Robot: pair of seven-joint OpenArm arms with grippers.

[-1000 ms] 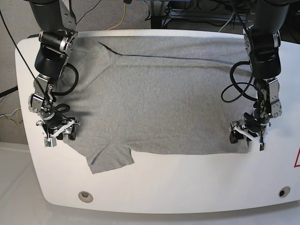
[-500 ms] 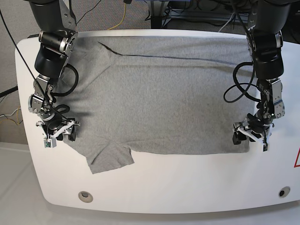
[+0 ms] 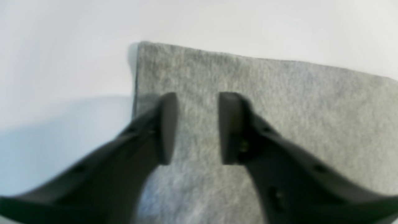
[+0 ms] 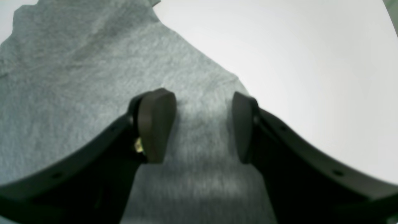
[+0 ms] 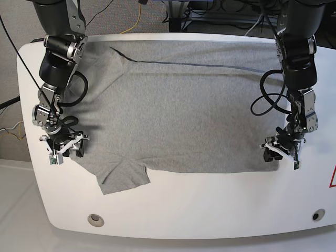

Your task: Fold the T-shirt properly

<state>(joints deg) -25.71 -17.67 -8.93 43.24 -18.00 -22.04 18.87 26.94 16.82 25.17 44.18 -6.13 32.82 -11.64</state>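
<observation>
- Base view: the T-shirt [image 5: 178, 110] lay spread flat across the white table [image 5: 210, 210], reaching nearly from one side to the other, with one sleeve [image 5: 123, 177] jutting toward the near edge and a dark fold line running along the far part of the cloth.
- Base view: my left gripper [image 5: 281, 151] stood at the shirt's near corner on that view's right; my right gripper [image 5: 65, 147] stood at the cloth's edge on the view's left. Both pairs of jaws stood partly open.
- Left wrist view: my left gripper [image 3: 197, 127] showed its two dark fingers [image 3: 166, 124] parted over the grey knit, just inside the square corner, with cloth visible between them and nothing pinched.
- Right wrist view: my right gripper [image 4: 202, 127] likewise had its fingers [image 4: 155, 124] apart above the fabric beside its slanting edge; the hand was released, grasping nothing. Whether the tips touched the cloth I could not tell.
</observation>
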